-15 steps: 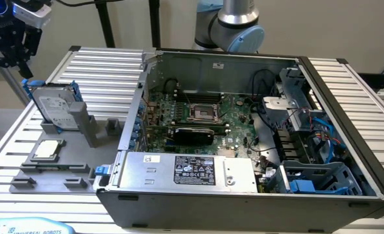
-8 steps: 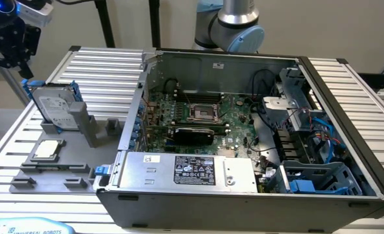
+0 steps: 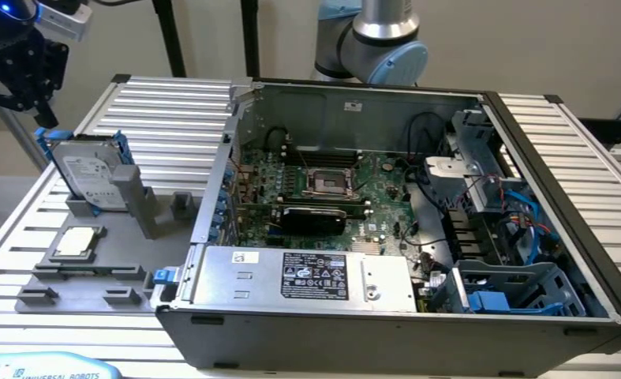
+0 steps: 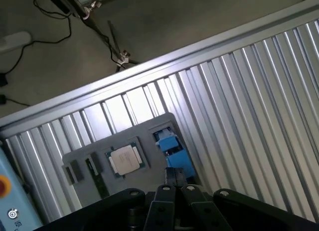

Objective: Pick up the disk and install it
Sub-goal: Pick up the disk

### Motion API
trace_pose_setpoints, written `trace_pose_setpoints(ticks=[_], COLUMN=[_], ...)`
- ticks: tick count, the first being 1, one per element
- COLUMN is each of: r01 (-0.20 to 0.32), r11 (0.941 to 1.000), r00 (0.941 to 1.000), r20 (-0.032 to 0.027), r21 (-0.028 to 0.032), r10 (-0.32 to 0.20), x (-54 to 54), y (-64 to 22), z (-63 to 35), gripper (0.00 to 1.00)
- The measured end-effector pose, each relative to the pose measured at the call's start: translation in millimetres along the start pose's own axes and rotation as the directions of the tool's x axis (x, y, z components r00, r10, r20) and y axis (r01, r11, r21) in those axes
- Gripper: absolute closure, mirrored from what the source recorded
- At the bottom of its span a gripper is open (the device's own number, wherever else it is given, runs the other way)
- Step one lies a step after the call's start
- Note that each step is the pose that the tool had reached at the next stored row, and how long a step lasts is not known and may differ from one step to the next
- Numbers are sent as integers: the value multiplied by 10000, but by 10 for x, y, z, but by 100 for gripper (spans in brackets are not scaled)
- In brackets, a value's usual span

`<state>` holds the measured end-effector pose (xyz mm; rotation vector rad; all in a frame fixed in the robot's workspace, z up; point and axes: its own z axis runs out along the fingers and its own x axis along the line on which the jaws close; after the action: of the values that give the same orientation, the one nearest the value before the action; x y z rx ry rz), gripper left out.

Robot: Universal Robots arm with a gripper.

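Note:
The disk (image 3: 87, 175), a silver-grey drive with a white label in a blue carrier, stands upright in a grey holder (image 3: 131, 201) on the ribbed table, at the exterior view's left. My black gripper (image 3: 39, 110) hangs just above the disk's top corner, apart from it. In the wrist view the two fingertips (image 4: 169, 177) are pressed together with nothing between them. The blue carrier edge (image 4: 172, 149) lies directly beyond my gripper (image 4: 174, 178).
A small square silver chip (image 3: 79, 241) (image 4: 126, 159) lies on the grey fixture beside the disk. The open computer case (image 3: 563, 260) fills the exterior view's right, with a grey metal box (image 3: 304, 276), the motherboard (image 3: 331, 185) and a blue drive bay (image 3: 510, 288).

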<state>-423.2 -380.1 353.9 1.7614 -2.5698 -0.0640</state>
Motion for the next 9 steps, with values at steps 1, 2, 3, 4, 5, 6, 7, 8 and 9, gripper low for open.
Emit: trace_pose_setpoints(ticks=[1,2,3,4,5,6,7,8,9], r01=[79,187,307,461,609,766,892,1002,1069], r11=[10000,9998,9995,9989,9981,9971,9960,9950,9943], r00=[10000,9998,9995,9989,9981,9971,9960,9950,9943], r20=[-3,-7,-13,-22,-29,-37,-43,-49,-51], r21=[1,1,1,-1,-2,-4,-4,-5,-4], r10=[-79,-187,-307,-461,-609,-767,-892,-1002,-1069], x=[-2,-2,-4,-7,-9,-12,-16,-23,-35], y=[-2,-2,-2,-1,0,1,2,5,9], z=[2,5,8,10,12,14,16,17,20], gripper=[89,89,89,89,89,89,89,89,89])
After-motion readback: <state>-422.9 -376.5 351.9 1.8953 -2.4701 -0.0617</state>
